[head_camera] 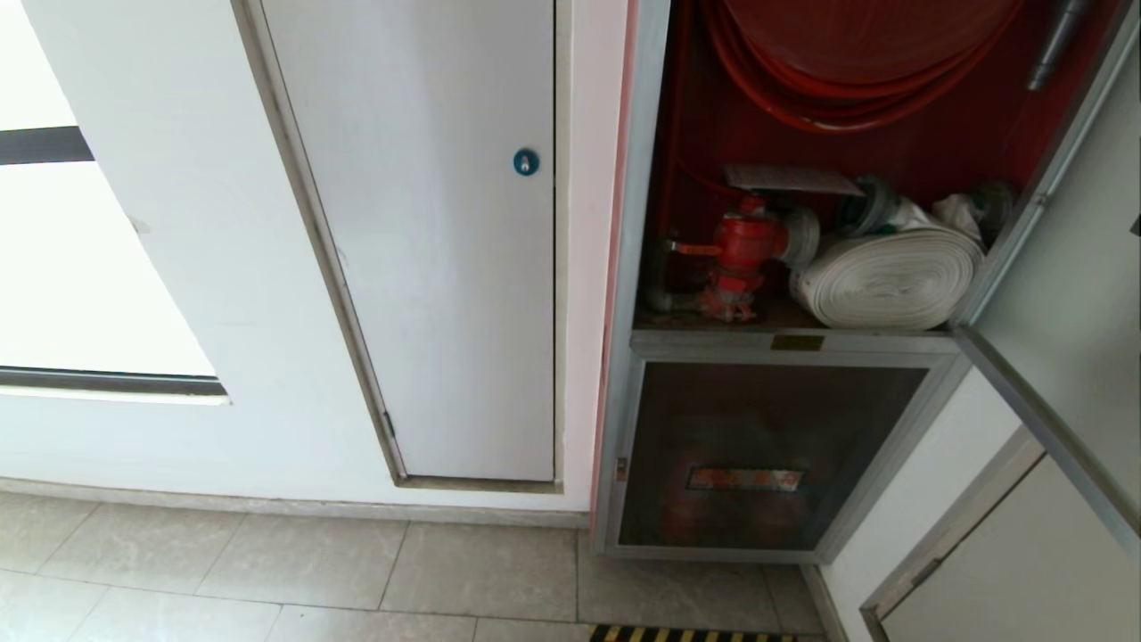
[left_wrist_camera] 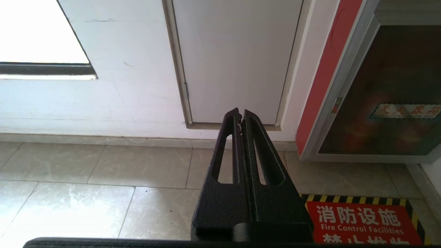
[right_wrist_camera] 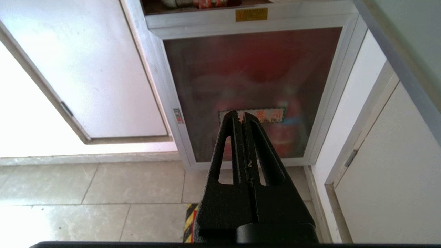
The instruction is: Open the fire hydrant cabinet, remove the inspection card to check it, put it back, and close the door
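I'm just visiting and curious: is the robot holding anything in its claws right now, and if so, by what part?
Nothing is held. The left gripper and the right gripper are both shut on nothing, hanging low above the floor.

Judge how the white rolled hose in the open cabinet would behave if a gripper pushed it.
The hose stands coiled on its rim, so it could roll sideways. Its layered fabric windings suggest it may loosen or sag if lifted. The valve beside it could block a leftward push.

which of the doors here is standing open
The upper cabinet door, swung out to the right, baring the red valve. The lower glass panel and the white door are shut.
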### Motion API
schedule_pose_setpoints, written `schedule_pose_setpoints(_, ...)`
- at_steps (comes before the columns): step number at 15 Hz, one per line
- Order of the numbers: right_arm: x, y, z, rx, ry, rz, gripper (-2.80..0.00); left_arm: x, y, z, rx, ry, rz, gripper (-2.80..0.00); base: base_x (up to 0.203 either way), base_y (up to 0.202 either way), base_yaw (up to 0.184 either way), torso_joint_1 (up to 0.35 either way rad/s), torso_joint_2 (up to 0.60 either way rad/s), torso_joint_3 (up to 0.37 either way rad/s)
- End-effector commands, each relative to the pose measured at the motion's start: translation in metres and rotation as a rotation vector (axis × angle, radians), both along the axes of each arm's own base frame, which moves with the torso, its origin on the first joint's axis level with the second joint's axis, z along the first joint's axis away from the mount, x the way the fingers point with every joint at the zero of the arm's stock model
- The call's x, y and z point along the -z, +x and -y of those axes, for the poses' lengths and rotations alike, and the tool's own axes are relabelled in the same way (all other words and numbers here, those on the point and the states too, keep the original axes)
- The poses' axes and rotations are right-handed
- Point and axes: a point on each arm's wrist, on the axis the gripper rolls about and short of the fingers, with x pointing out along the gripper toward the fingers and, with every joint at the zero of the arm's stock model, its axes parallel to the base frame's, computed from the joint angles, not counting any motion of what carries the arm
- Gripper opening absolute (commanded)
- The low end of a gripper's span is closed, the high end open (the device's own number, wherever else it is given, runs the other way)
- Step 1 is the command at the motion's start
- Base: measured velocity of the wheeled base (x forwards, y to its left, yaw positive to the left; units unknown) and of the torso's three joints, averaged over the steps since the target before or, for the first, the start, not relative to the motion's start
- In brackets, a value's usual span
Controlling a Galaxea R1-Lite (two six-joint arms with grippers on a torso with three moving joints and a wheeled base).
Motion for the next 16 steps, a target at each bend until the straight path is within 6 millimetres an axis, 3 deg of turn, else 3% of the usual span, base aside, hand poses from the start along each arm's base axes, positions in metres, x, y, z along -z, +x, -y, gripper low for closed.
schedule_pose_setpoints(1, -0.012, -0.004, 0.000, -0.001, 0.002, 0.036, -2.80, 0.000, 0.000, 0.000, 0.000, 0.000, 0.000, -2.80, 0.000, 0.000, 0.000, 0.000, 0.00, 0.000)
schedule_pose_setpoints(5, -0.035, -0.007, 0.000, 0.000, 0.003, 0.028, -2.80, 0.000, 0.000, 0.000, 0.000, 0.000, 0.000, -2.80, 0.000, 0.000, 0.000, 0.000, 0.00, 0.000)
schedule_pose_setpoints(9, -0.074, 0.002, 0.001, 0.059, 0.002, -0.003, -2.80, 0.000, 0.000, 0.000, 0.000, 0.000, 0.000, -2.80, 0.000, 0.000, 0.000, 0.000, 0.00, 0.000)
schedule_pose_setpoints(13, -0.115, 0.026, 0.006, 0.282, -0.012, -0.056, -2.80, 0.000, 0.000, 0.000, 0.000, 0.000, 0.000, -2.80, 0.000, 0.000, 0.000, 0.000, 0.00, 0.000)
schedule_pose_setpoints(16, -0.135, 0.040, 0.009, 0.445, -0.041, -0.021, -2.80, 0.000, 0.000, 0.000, 0.000, 0.000, 0.000, -2.80, 0.000, 0.000, 0.000, 0.000, 0.00, 0.000)
